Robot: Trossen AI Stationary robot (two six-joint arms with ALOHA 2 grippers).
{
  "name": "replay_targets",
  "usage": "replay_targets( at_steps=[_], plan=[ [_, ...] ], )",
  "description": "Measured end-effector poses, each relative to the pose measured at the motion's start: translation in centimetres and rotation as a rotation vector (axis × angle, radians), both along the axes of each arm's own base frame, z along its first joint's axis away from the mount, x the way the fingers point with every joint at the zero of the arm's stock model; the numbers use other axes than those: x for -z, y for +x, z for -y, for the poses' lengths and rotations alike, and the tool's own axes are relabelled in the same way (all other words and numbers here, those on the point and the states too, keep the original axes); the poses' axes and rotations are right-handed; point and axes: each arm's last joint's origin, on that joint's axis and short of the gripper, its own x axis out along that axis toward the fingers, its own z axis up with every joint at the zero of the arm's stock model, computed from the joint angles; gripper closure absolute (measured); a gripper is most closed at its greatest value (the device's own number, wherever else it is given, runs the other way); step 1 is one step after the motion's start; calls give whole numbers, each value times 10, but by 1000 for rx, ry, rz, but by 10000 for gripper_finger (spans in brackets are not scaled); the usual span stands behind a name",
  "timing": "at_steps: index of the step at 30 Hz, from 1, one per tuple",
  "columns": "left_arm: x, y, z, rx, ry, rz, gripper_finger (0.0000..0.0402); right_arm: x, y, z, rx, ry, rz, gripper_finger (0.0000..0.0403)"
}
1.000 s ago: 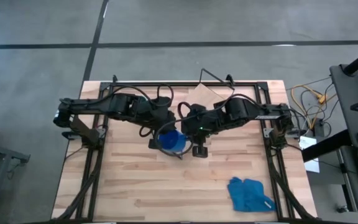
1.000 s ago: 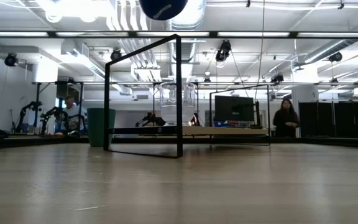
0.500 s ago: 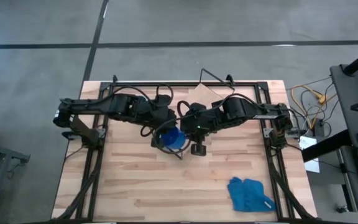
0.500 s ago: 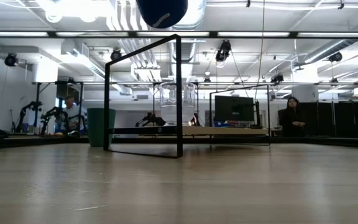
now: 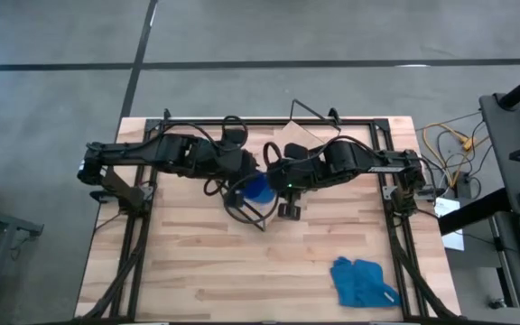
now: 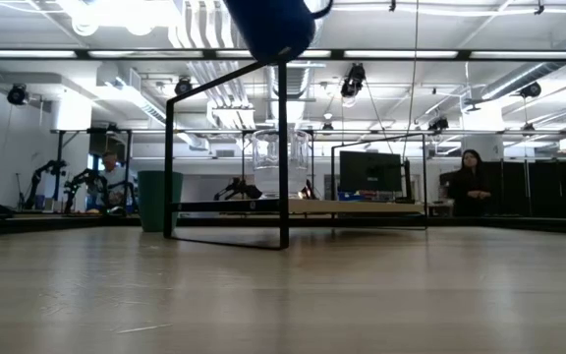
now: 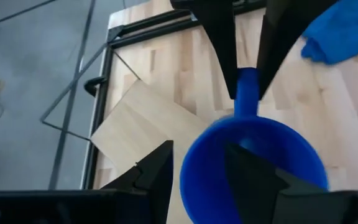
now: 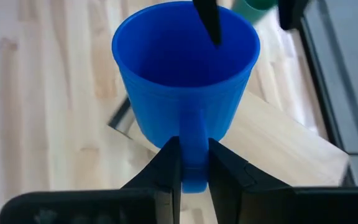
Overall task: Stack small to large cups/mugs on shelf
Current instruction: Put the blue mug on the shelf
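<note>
**Blue mug carried back toward the shelf, held by the right arm**

The blue mug (image 5: 256, 187) now sits closer to 12 o'clock over the table than a second ago, when it hung nearer the table's centre; in the low view it has dropped further into the top of the picture (image 6: 271, 25), so it is lower as well. It is well clear of the tabletop (image 5: 197, 271), just at the 6 o'clock edge of the shelf (image 5: 298, 137).

The right gripper (image 8: 194, 163) is clamped on the mug's handle, one finger on each side. The left gripper (image 7: 199, 168) straddles the mug's rim: one finger (image 7: 157, 171) outside the wall, the other inside the bowl. It is open and does not grip the wall.

The green cup (image 8: 258, 9) stands on the table top beside the shelf, just beyond the mug, with the clear glass cup (image 6: 281, 155) up on the shelf. The blue cloth (image 5: 365, 282) lies at about 5 o'clock, well apart.

My reading: the mug is on its approach to the shelf, and placement there comes next
</note>
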Motion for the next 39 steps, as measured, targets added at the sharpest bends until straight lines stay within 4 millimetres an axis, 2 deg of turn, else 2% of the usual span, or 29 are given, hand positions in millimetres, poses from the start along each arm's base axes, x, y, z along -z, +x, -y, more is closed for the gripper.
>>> replay_targets(
  at_steps=[12, 22, 31, 39],
  plan=[
    [-9, -5, -2, -40, 31, 28, 274, -4, -5, 15, 155, -88, 20, 353],
    [-30, -25, -4, -43, 22, 103, 274, -10, -27, 41, 345, -134, 33, 353],
    [-44, -46, -6, -74, 38, 160, 274, 13, -35, 45, 457, -107, 98, 353],
    [-51, -56, -8, -80, 38, 188, 274, 46, -51, 48, 671, -79, 201, 353]
  ],
)
